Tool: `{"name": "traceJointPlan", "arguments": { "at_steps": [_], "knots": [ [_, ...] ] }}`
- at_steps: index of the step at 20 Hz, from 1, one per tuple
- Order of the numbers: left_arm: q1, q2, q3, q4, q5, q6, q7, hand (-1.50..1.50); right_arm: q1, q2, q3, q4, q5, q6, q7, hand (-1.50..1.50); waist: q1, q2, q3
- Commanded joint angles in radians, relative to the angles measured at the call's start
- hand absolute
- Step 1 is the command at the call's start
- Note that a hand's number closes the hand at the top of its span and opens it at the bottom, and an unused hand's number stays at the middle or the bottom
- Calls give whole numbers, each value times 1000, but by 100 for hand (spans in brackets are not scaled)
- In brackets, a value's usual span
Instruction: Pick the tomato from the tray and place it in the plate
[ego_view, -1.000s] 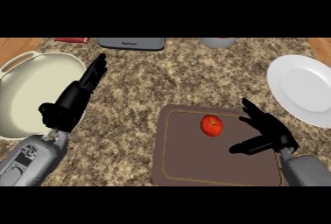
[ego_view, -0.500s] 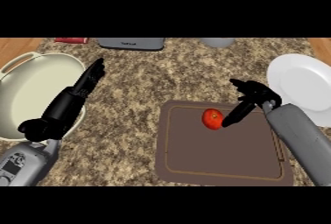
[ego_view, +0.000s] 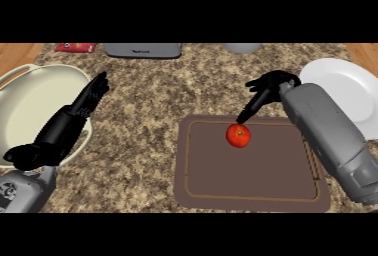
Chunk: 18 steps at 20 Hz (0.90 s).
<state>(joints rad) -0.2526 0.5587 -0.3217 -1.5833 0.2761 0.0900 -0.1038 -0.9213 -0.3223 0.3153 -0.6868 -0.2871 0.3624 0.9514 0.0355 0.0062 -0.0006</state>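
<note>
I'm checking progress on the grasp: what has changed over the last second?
The right hand swung from beside the tomato to the far side of it. Its thumb now points back down at the tomato, not closed round it. The tomato, tray, plate and the open left hand at the view's left stayed about as they were.

Speckled stone-look counter (ego_view: 170, 85); matt brown tray (ego_view: 244, 175); glossy red tomato (ego_view: 238, 136); smooth white plate (ego_view: 347, 90)

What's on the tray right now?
Only the tomato, lying near the upper middle of the tray. A finger of the right robot hand reaches its top edge; contact cannot be told. The right forearm covers the tray's right edge, so anything beneath it is hidden.
</note>
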Motion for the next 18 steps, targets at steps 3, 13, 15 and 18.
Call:
{"name": "traceJointPlan", "arguments": {
  "at_steps": [3,13,15,18],
  "knots": [
    [-37,-4,31,-27,1,-1,68,0,-103,5,-36,178,-64,184,115,-150,-2,3,1],
    [-19,-50,45,59,-48,-34,-17,0,-169,-5,-13,368,-24,193,83,-150,-15,5,1],
    [18,-64,42,36,-70,-22,-14,0,-186,-36,-48,398,-40,236,72,-150,-14,2,1],
    [53,-31,67,-57,-29,-58,23,0,-188,-25,-54,457,-36,267,26,-150,6,4,2]
  ]
}}
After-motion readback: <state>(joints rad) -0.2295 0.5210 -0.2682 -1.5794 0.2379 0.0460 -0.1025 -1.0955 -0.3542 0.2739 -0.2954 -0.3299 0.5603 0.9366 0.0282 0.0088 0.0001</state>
